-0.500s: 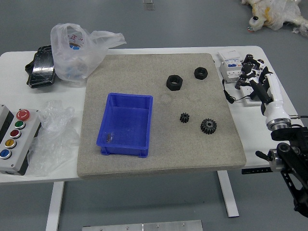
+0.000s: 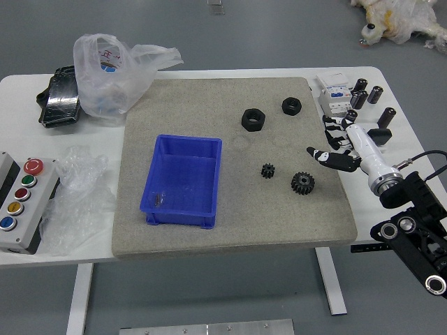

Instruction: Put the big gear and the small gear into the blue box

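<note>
Beyond and right of the big gear point(image 2: 302, 183), the right hand point(image 2: 359, 144) hovers empty, fingers parted; the small gear point(image 2: 267, 171) is the farther reach of the 2.

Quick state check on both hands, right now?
Left hand: out of view, so its state cannot be told.
Right hand: open, holding nothing.

The right arm point(image 2: 413, 243) reaches inward, its hand point(image 2: 360, 145) relaxed, fingers point(image 2: 338, 161) apart.
</note>
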`<state>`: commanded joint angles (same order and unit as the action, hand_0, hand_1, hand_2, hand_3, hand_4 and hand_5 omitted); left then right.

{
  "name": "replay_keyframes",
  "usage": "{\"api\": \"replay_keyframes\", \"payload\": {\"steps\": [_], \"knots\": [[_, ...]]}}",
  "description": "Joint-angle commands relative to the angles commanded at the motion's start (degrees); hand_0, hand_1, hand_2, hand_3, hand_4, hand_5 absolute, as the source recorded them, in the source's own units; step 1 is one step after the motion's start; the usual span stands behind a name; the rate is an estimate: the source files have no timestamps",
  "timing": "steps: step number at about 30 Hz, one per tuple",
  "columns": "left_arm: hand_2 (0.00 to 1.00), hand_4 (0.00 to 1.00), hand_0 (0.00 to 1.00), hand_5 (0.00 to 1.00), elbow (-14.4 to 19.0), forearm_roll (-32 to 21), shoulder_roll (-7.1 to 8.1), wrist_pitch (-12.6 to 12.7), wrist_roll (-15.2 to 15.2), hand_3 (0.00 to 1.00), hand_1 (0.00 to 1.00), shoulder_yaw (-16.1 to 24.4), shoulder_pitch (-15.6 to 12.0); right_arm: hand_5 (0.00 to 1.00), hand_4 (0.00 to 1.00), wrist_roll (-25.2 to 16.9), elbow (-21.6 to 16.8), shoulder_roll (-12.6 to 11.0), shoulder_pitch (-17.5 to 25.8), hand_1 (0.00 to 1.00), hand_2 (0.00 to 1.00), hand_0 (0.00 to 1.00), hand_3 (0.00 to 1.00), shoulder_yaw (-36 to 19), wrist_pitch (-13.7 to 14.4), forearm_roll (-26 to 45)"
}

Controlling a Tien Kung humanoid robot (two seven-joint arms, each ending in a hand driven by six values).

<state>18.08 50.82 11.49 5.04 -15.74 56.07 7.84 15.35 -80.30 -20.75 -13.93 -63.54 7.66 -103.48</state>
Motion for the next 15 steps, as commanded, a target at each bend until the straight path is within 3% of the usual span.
{"api": "replay_keyframes", "payload": {"steps": [5, 10, 11, 15], "knots": [[0.584, 0.636, 0.696, 0.376, 0.07, 0.94, -0.06, -0.01, -0.34, 0.669, 0.624, 0.84, 0.31, 0.277, 0.867, 6.26, 1.04, 0.87, -1.34, 0.725, 0.878, 0.335, 0.907, 2.85, -3.20, -7.59], [0.584, 0.636, 0.696, 0.376, 0.47, 4.17, -0.01, -0.10, -2.25, 0.669, 0.624, 4.02, 0.38, 0.277, 0.867, 9.40, 0.37, 0.85, -1.80, 0.725, 0.878, 0.335, 0.907, 4.45, -5.24, -9.77], [0.584, 0.636, 0.696, 0.377, 0.56, 4.79, 0.02, -0.12, -2.66, 0.668, 0.624, 4.66, 0.31, 0.421, 0.998, 9.61, 0.15, 0.75, -1.75, 0.736, 0.886, 0.345, 0.930, 4.63, -5.82, -9.56], [0.584, 0.636, 0.696, 0.377, 1.03, 7.55, 0.11, -0.31, -4.58, 0.668, 0.624, 7.46, 0.00, 0.421, 0.998, 9.85, -0.88, 0.24, -1.23, 0.736, 0.886, 0.345, 0.930, 5.24, -8.60, -7.84]]}}
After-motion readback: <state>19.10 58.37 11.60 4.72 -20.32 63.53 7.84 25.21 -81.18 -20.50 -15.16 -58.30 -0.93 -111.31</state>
